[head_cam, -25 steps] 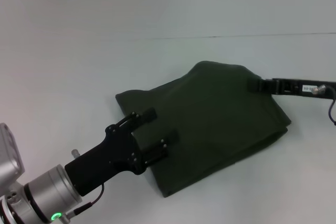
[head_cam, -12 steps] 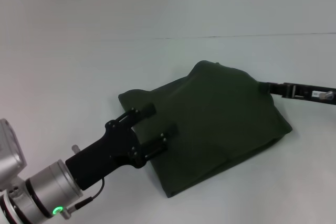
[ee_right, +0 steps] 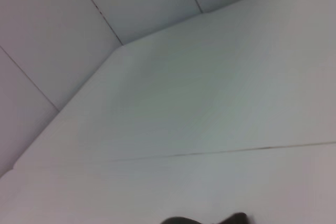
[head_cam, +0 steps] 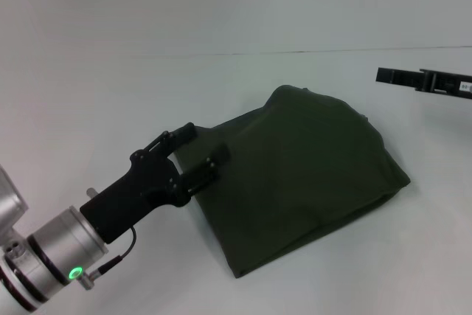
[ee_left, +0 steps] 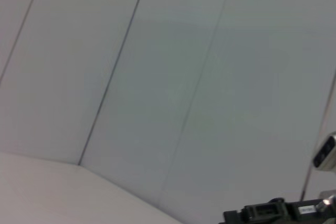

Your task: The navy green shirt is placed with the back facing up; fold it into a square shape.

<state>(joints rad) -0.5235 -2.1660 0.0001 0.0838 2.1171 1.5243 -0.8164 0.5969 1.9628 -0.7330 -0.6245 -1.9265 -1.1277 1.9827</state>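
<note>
Navy green shirt [head_cam: 310, 175] lies folded, lumpy, on table [head_cam: 110, 94]. Left claw [head_cam: 195, 153] spread at its left edge; right claw [head_cam: 383, 75] clear, fingers unreadable. Risk: left claw snags edge, drags fold open.

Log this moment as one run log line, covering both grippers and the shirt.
left gripper: open, at shirt's left edge | right gripper: raised off shirt, far right | navy green shirt: folded, rumpled, flat on table

one navy green shirt [head_cam: 310, 167], two grippers
</note>
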